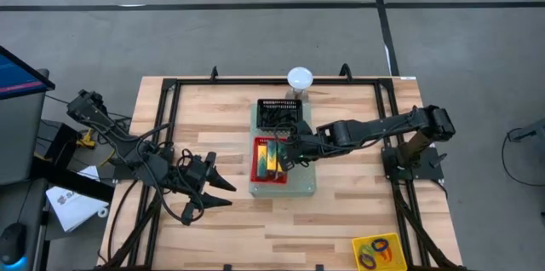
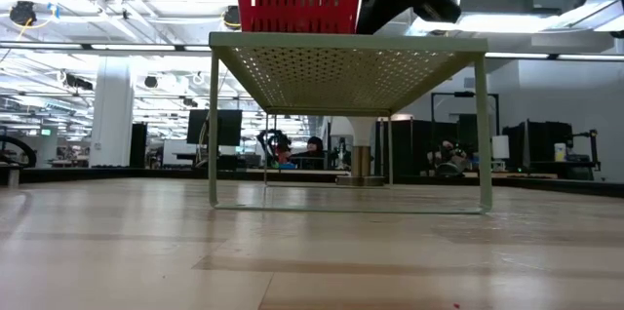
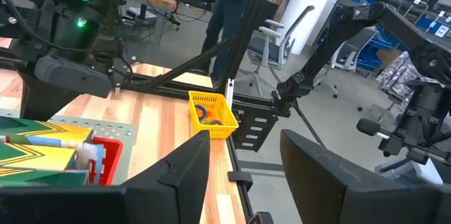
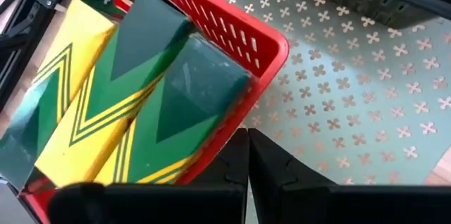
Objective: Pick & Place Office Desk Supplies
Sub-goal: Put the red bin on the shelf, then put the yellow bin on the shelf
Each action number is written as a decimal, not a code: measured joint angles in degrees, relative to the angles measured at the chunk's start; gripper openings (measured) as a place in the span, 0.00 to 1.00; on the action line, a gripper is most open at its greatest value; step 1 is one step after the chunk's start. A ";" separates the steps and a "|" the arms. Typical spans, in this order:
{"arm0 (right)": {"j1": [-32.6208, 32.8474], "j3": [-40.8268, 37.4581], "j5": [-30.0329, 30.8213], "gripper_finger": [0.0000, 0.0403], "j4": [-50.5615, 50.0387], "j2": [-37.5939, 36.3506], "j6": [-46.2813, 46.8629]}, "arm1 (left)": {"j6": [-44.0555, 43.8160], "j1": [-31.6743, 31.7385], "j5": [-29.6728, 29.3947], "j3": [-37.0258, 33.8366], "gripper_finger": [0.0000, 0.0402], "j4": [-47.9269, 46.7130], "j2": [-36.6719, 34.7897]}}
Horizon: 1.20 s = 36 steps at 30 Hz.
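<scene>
Right gripper (image 1: 283,155): fingers pressed together with nothing between them, poised over the right-hand rim of the red basket, at the end of an arm stretched in from the right side of the table.
Red basket (image 1: 271,164): sat on the pale-green perforated board (image 1: 302,187), middle of the table.
Printed boxes (image 1: 269,157): yellow-and-green, packed side by side in the red basket; the right wrist view showed zigzag stripes and a "24" on one end.
Black basket (image 1: 279,112): on the same board, just behind the red one.
Left gripper (image 1: 218,188): fingers parted, holding nothing, hovering above bare wood left of the board, well apart from the baskets.
Yellow basket (image 1: 377,250): near-right corner of the table, far from both grippers.
Band loops (image 1: 373,252): orange, blue and purple, lying inside the yellow basket.
White dome (image 1: 300,77): on its stand at the far edge, behind the board.
</scene>
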 joint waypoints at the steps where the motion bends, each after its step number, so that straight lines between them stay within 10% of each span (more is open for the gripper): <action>1: 0.00 0.00 -0.01 0.00 0.00 0.00 0.02 | 0.00 0.00 0.00 0.00 0.42 0.00 0.00; 23: -0.11 0.00 1.11 0.00 2.13 -0.04 0.16 | 0.00 0.00 -0.26 0.00 0.42 -0.03 0.00; 36: 6.95 0.00 9.37 0.00 -16.15 -10.19 11.87 | -0.44 -0.01 -0.22 0.00 0.42 -0.23 -0.02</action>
